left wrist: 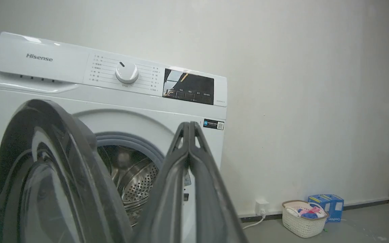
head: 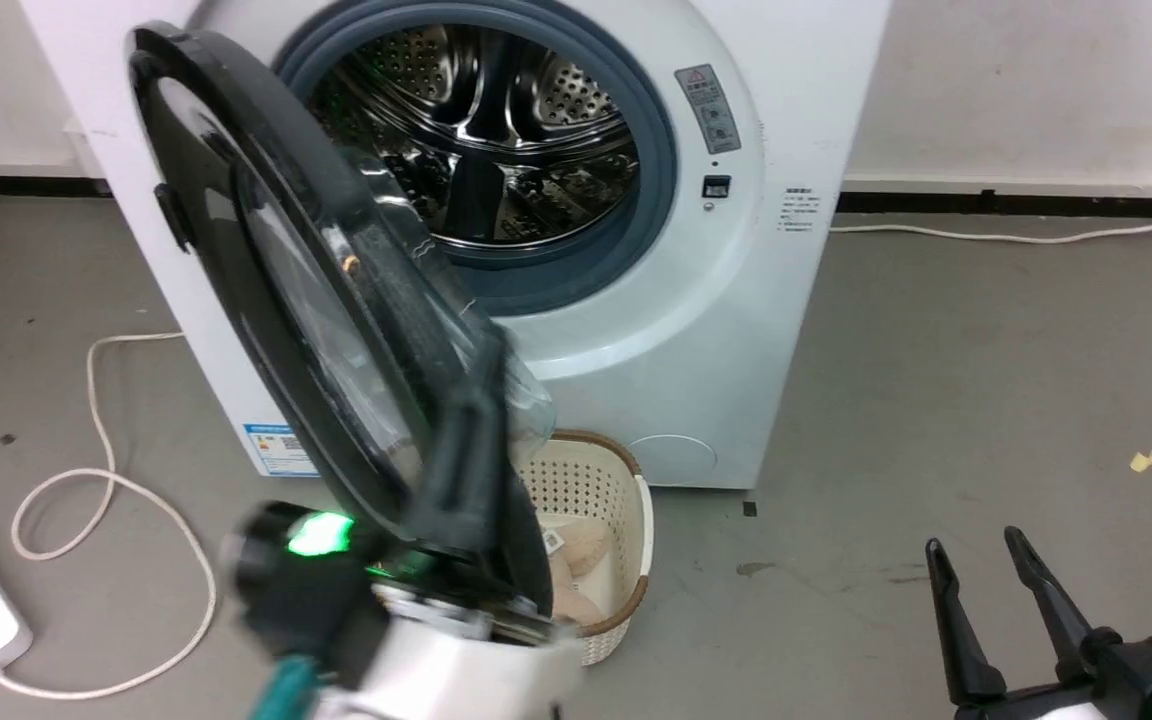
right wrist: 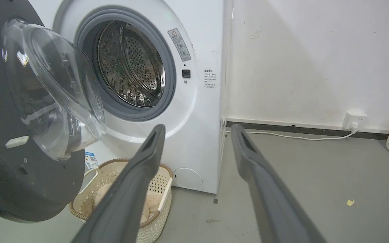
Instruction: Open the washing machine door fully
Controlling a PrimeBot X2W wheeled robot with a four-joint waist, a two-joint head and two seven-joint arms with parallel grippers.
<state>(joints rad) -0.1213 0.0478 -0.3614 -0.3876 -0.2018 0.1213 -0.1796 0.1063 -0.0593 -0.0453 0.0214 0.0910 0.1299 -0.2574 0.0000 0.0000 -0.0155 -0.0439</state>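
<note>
Left hand (left wrist: 189, 130), fingers pressed together on nothing, raised at the outer side of the washing machine door (head: 286, 280); contact too blurred to call. Right hand (head: 976, 542) low at the side, fingers apart, empty. Door roughly half swung out on its left hinge, above a cream laundry basket (head: 591, 485), steel drum (head: 496, 130) exposed behind. Probably mid-push: best to press near the free rim, follow the hinge arc outward, stay off the glass bowl, stop only where the swing ends.
</note>
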